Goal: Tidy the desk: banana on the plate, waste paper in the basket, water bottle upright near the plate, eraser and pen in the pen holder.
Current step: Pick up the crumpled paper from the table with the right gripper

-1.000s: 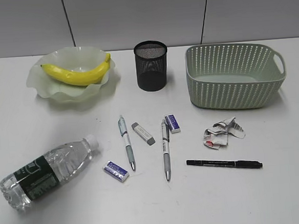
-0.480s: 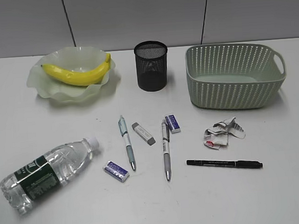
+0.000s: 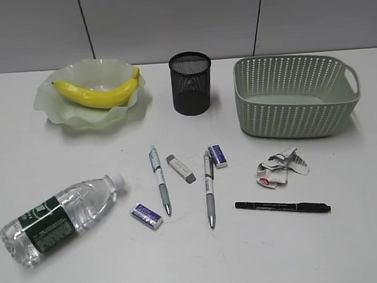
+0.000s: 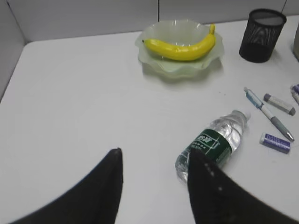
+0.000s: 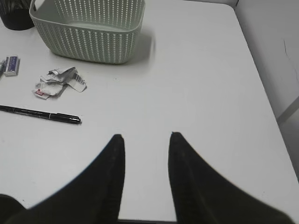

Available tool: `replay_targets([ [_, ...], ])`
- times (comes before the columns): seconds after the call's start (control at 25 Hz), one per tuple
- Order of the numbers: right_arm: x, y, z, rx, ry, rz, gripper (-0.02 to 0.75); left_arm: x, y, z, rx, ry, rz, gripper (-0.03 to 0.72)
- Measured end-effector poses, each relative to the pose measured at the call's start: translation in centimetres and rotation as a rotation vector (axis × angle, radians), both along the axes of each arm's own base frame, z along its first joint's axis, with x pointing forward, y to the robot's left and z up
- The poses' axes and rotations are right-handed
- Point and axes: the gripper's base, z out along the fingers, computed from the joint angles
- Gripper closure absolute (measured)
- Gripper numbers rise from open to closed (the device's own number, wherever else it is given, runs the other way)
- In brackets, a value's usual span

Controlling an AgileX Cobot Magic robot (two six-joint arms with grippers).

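Observation:
The banana [image 3: 98, 93] lies in the plate [image 3: 50, 107] at the back left. The water bottle [image 3: 61, 218] lies on its side at the front left of the desk [image 3: 351, 247]. Three pens [image 3: 159, 180] [image 3: 209, 188] [image 3: 282, 207] and three erasers [image 3: 146, 216] [image 3: 181, 168] [image 3: 217, 155] lie mid-desk. The waste paper [image 3: 279, 167] lies in front of the basket [image 3: 295, 98]. The pen holder [image 3: 191, 83] stands at the back centre. My left gripper [image 4: 155, 154] is open and empty, above the desk beside the bottle [image 4: 212, 144]. My right gripper [image 5: 146, 136] is open and empty, right of the black pen [image 5: 39, 114]. Neither gripper shows in the exterior view.
The desk's right edge [image 5: 261, 93] runs close to my right gripper, and the left edge [image 4: 11, 74] is near my left one. A grey panel wall [image 3: 167, 20] backs the desk.
Nothing on the desk has moved.

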Motion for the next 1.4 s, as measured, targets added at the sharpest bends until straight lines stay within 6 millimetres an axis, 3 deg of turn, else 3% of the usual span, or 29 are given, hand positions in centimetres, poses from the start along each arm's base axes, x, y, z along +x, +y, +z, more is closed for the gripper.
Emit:
replay_targets([
  [0.12,1.6,0.5,1.0,-0.060,0.009,0.070,0.470,-1.0,0.4,-0.5,-0.010,-0.039,0.006,0.344],
  [0.32,7.5,2.3,2.7,-0.067,0.108,0.251,0.449,-0.9,0.4,-1.0,-0.003,-0.013,0.008,0.345],
  [0.48,13.5,4.4,3.0,-0.027,0.262,0.371,0.286,-0.9,0.4,-1.0,-0.004,-0.012,0.008,0.345],
  [0.6,18.4,6.7,1.6,-0.039,0.432,0.453,0.165,-0.9,0.4,-1.0,-0.004,-0.011,0.007,0.345],
  [0.8,25.6,10.9,-2.3,-0.034,0.662,0.499,0.126,-0.9,0.4,-1.0,-0.004,-0.011,0.007,0.347],
  [0.96,30.1,12.6,-6.7,0.025,0.824,0.405,0.122,-0.9,0.4,-1.0,-0.004,-0.011,0.007,0.349],
  [1.24,34.0,13.7,-13.7,0.084,0.972,0.251,0.143,-0.9,0.4,-1.0,-0.004,-0.011,0.007,0.349],
  [1.4,35.2,14.0,-16.2,0.086,0.998,0.223,0.197,-0.9,0.4,-1.0,-0.004,-0.011,0.007,0.349],
])
